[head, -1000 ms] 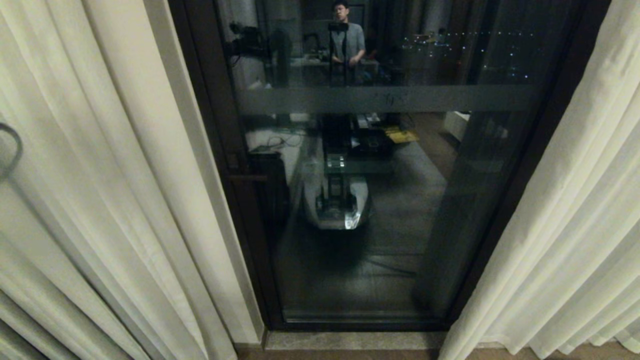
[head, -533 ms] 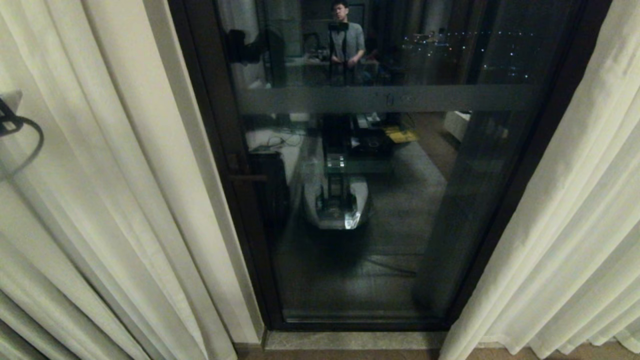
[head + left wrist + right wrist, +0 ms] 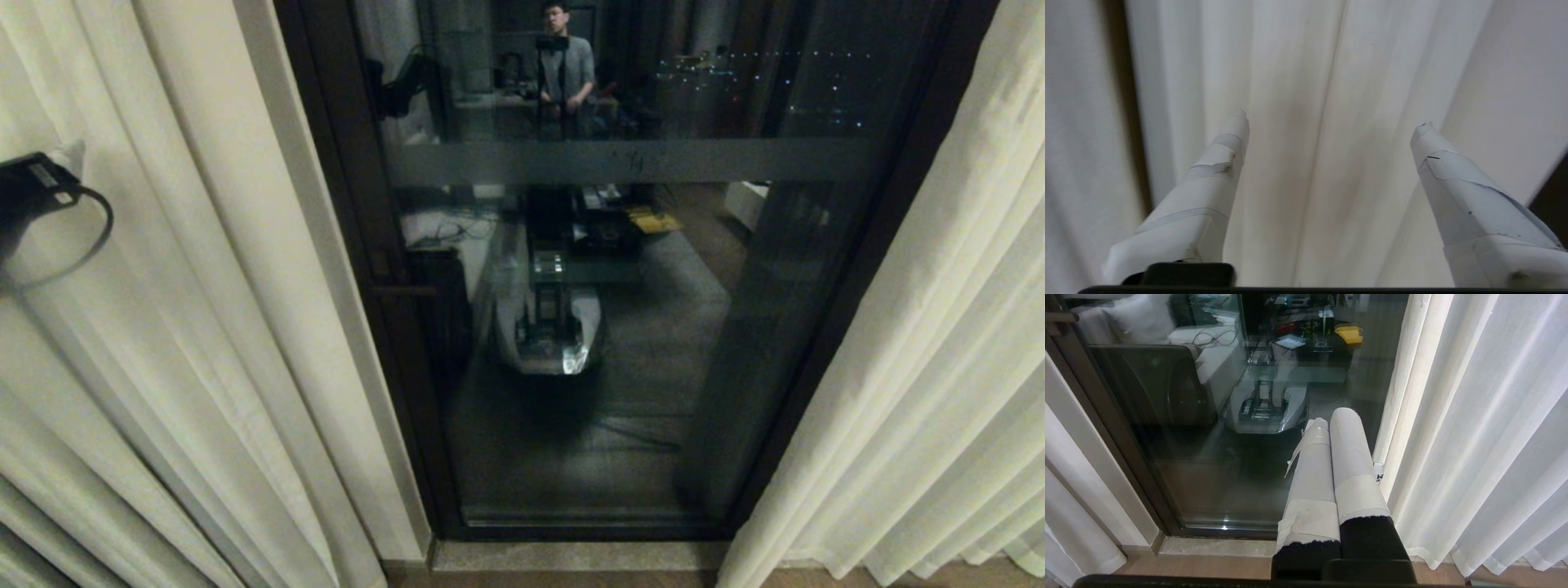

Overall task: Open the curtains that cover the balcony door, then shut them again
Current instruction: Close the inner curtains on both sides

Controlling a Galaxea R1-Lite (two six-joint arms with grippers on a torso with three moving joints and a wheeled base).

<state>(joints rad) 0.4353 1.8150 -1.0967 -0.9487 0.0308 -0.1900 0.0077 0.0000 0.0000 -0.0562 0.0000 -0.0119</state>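
The curtains hang parted: the left panel (image 3: 204, 286) and the right panel (image 3: 939, 327) flank the bare glass of the balcony door (image 3: 653, 327), which has a frosted band. My left arm (image 3: 28, 192) enters at the picture's left edge, against the left panel. In the left wrist view my left gripper (image 3: 1331, 118) is open, its taped fingers (image 3: 1224, 155) spread wide before the pleated fabric (image 3: 1298, 73), nothing between them. My right gripper (image 3: 1331, 420) is shut and empty, low beside the inner edge of the right panel (image 3: 1474, 416); it does not show in the head view.
The dark door frame (image 3: 343, 245) stands beside the left panel. The glass reflects a standing person (image 3: 563, 65) and my own base (image 3: 551, 327). A stone sill (image 3: 571, 555) and wooden floor (image 3: 1208, 567) lie below the door.
My left arm has come further into the head view from the left edge, moving right and up along the left curtain. The curtains and door look the same.
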